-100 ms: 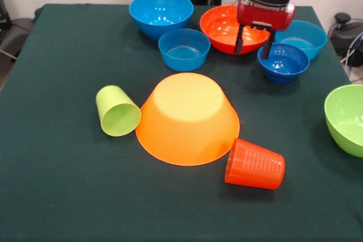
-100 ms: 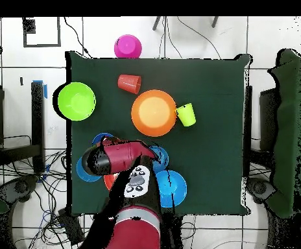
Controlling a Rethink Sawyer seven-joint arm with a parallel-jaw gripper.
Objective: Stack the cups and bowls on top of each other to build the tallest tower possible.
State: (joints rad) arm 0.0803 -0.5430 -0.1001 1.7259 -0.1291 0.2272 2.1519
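A: 2 cups lie on their sides either side of the base. The lime-green cup [image 1: 116,111] is tipped with its mouth toward the camera, just beside the big light-orange bowl [image 1: 187,118]; the ribbed orange cup [image 1: 256,164] rests against that bowl's near rim on the other side.

B: Why is the big bowl upside down?

A: Likely so its wide rim sits flat on the green table [image 1: 57,185] and its flat bottom offers a platform. Nothing stands on it yet, so the tower is only a base.

B: And the arm?

A: The gripper [image 1: 254,42] hangs at the far side, its 2 dark fingers spread apart and holding nothing. They straddle the gap between the red-orange bowl [image 1: 227,26] and a small blue bowl [image 1: 283,62], so I judge it is lining up on a rim of 1 of them, though I cannot tell which.

B: Other pieces?

A: A medium blue bowl [image 1: 161,13], another small blue bowl [image 1: 184,49] in front of it, a third blue bowl [image 1: 305,38] behind the gripper, and a lime-green bowl [image 1: 347,118] at the table's edge. From overhead, a pink bowl [image 2: 127,47] sits off the table, just beyond its edge, well apart from the rest.

B: Risk?

A: Glossy rims may slip in a thin pinch.
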